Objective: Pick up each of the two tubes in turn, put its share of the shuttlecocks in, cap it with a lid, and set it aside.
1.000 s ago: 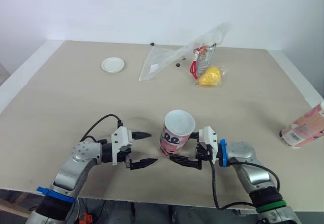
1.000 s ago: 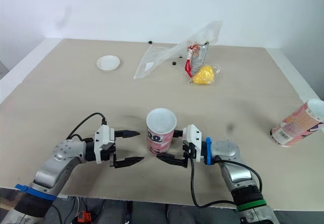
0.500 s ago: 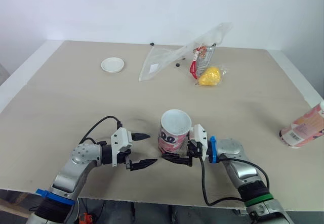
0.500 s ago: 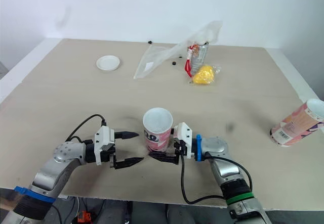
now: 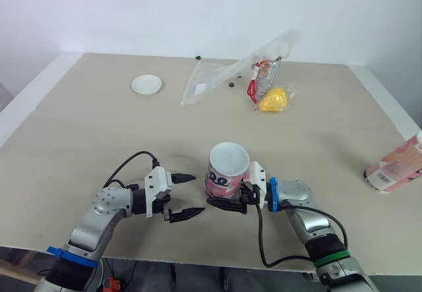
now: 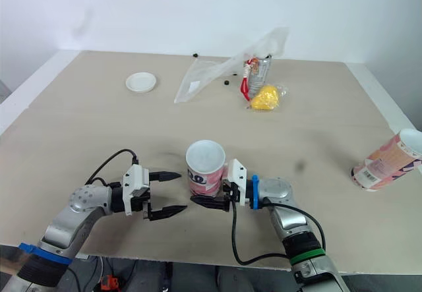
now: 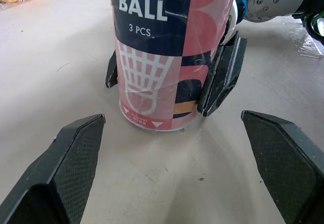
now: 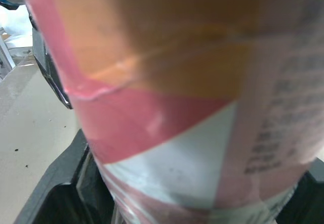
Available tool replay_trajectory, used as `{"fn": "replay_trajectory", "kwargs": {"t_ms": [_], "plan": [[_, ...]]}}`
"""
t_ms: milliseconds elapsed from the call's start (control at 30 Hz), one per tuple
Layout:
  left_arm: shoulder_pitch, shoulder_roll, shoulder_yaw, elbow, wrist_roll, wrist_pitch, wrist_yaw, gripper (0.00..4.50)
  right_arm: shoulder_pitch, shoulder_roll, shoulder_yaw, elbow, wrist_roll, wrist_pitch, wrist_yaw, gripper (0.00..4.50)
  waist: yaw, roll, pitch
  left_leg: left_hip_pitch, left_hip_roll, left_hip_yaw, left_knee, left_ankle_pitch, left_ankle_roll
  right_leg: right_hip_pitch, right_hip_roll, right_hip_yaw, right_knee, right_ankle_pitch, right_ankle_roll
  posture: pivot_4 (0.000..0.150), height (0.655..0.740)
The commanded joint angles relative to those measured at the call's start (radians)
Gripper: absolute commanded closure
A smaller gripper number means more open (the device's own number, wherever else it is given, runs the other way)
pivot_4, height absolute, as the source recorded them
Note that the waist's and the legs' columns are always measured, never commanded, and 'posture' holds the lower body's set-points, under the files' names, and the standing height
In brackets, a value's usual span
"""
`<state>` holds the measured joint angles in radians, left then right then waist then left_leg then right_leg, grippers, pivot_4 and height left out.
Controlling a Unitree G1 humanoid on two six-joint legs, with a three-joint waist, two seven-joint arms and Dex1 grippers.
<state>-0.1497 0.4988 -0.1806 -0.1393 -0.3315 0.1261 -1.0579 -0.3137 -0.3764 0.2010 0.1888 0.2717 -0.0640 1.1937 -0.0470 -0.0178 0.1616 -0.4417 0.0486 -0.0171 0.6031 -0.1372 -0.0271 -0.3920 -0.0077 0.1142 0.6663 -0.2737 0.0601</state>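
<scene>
**Q:** State the location of the work item.

**A:** The first tube (image 5: 227, 173) stands open-mouthed at 6 o'clock on the bench (image 5: 79, 134), near the front edge. The second tube (image 5: 395, 167) stands upright at 3 o'clock, by the right edge.

**Q:** State the condition of the jaws.

**A:** Right gripper (image 5: 224, 198): its jaws are closed on the first tube, one finger on each side of the wall, low down near the base. Left gripper (image 5: 196, 193): its jaws are spread wide with nothing between them, just beside the tube at its 9 o'clock.

**Q:** List the hazards from this position.

**A:**
1. Tip-over. The grip sits low on a tall body, so a fast lift or tilt is likely to swing the top outward.
2. Slip. The wall looks glossy, so a light clamping force may let the tube slide through the jaws.
3. Crush. Excess force may push the open mouth out of round. The lid (image 5: 147, 84), well apart at 10 o'clock, may then fail to seat.
4. Collision. The left gripper is close, and any inward move could knock the tube.
5. Supply. The bag (image 5: 224, 74) at 12 o'clock is far from the tube. Whether it holds the shuttlecocks cannot be told.
</scene>
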Motion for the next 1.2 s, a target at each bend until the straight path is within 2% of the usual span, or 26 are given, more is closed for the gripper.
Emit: {"fn": "replay_trajectory", "kwargs": {"t_ms": [33,267,400,500,767,1200], "plan": [[-0.02,0.005,0.005,-0.016,0.002,-0.027,-0.008,0.0,0.032,-0.024,-0.02,-0.055,0.016,0.009,-0.009,0.66,0.001,0.0,0.0,0.0,0.0,0.0,0.0,0.0,0.0,0.0,0.0,0.0,0.0,0.0,0.0,0.15,0.74],[-0.05,-0.018,0.007,-0.008,-0.009,-0.019,0.007,0.0,0.18,-0.059,-0.166,-0.246,0.11,0.125,-0.166,0.66,0.005,0.0,0.0,-0.001,-0.001,0.0,0.0,-0.001,-0.001,0.0,-0.001,0.0,0.0,-0.001,0.0,0.15,0.74],[-0.056,-0.04,-0.018,-0.005,-0.003,-0.023,0.008,0.0,0.346,-0.061,-0.346,-0.367,0.161,0.176,-0.335,0.66,0.006,0.0,0.0,-0.001,-0.001,-0.001,0.0,-0.001,-0.002,0.0,-0.001,0.0,0.0,-0.002,0.0,0.15,0.74],[-0.066,-0.053,-0.024,0.005,0.0,-0.029,0.005,0.0,0.411,-0.048,-0.444,-0.396,0.164,0.185,-0.449,0.66,0.006,0.0,0.0,-0.001,-0.001,0.0,0.0,-0.002,-0.002,0.0,-0.001,0.0,0.0,-0.003,0.0,0.15,0.74],[-0.09,-0.083,-0.051,0.022,0.007,-0.033,0.0,0.0,0.387,-0.002,-0.67,-0.282,0.138,0.202,-0.786,0.66,0.0,0.0,0.0,0.002,0.0,0.001,0.0,-0.001,-0.002,0.0,-0.001,0.0,0.0,-0.001,-0.001,0.15,0.74],[-0.088,-0.086,-0.051,0.016,0.013,-0.032,0.01,0.0,0.279,-0.024,-0.685,-0.077,0.106,0.18,-0.88,0.66,-0.001,0.001,0.0,0.002,-0.001,0.004,-0.001,-0.001,-0.002,0.001,-0.001,0.004,0.0,-0.002,0.001,0.15,0.74]]}}
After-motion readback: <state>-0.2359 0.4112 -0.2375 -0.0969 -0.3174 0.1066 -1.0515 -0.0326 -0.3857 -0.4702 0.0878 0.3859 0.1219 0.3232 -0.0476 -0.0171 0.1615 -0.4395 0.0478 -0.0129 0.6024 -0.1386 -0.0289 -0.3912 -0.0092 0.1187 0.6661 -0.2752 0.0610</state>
